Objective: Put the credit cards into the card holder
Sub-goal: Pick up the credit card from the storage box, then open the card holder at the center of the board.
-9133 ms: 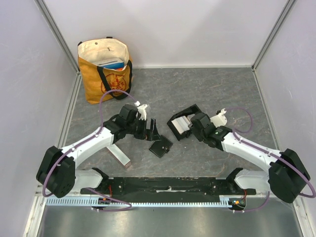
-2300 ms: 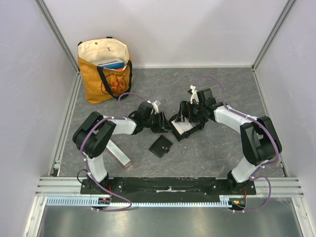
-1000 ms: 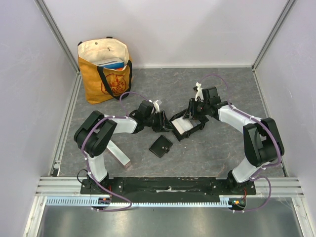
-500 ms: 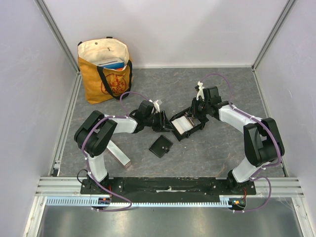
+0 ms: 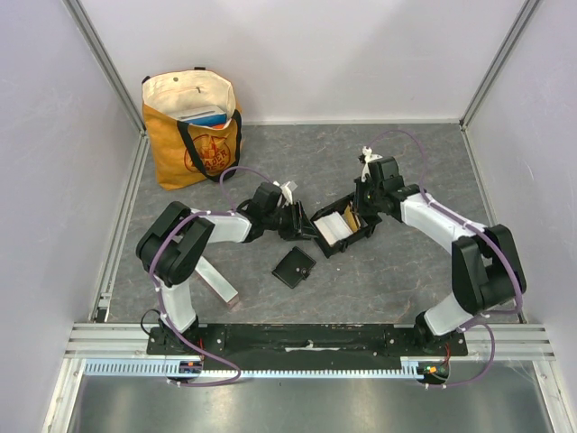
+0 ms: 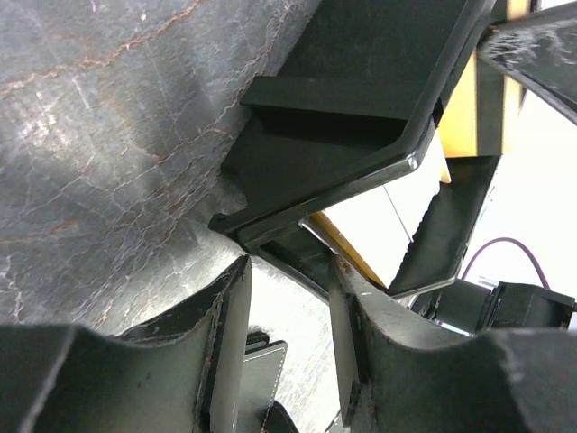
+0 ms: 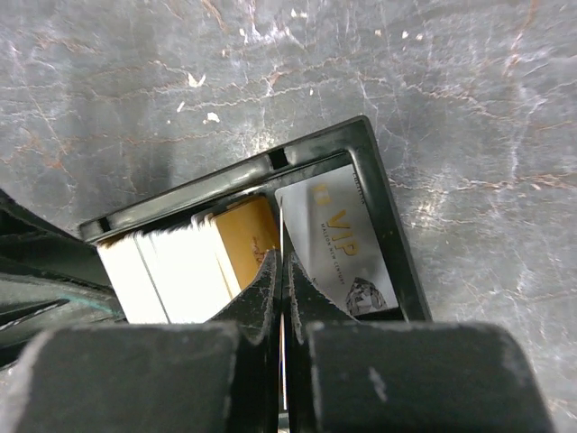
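Two tools meet at the card holder [image 5: 361,239], which sits mid-worktop [image 5: 406,162]. The right tool [image 5: 359,213] hangs over the holder's far side. In the right wrist view its fingers are pressed together on a thin pale card [image 7: 282,230], held edge-on above the line between the two compartments. The left compartment holds an orange-gold card [image 7: 248,234] leaning beside a stack of pale cards [image 7: 171,271]. The right compartment holds a pale card printed "VIP" [image 7: 338,253] lying flat.

The left tool [image 5: 297,219] lies low at the holder's left side. In the left wrist view its fingers stand apart, and the holder's black corner [image 6: 361,135] is at their tips. I cannot tell whether they touch it.

A flat black wallet [image 5: 294,267] lies just nearer the bases, apart from the holder. An orange tote bag [image 5: 191,126] stands in the far-left corner.
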